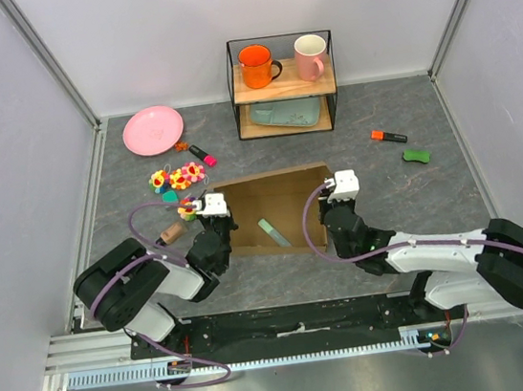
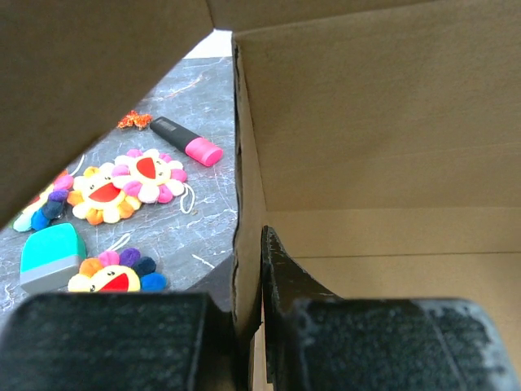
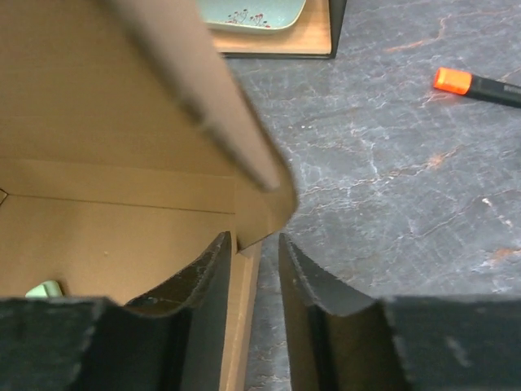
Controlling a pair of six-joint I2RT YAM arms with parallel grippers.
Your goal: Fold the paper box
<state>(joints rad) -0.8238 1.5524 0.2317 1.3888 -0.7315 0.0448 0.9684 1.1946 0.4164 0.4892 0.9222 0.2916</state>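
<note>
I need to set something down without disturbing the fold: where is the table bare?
Bare grey tabletop lies right of the brown cardboard box, bordered by the green wavy block and orange highlighter; also the far right corner behind them. Crowded: left of the box, with plush flowers and pink highlighter.

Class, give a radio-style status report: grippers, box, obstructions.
Left gripper clamped on paper box wall. Right gripper open, straddling opposite wall. Green item lies inside box.

Plain brown box [image 1: 272,199]; grey marbled worktop [image 1: 417,204]. Left of the left claw [image 2: 244,277], multicoloured flowers [image 2: 122,183] and a black-and-pink marker [image 2: 186,140]; right of the right claw [image 3: 255,240], a black-and-orange marker [image 3: 476,85].
</note>
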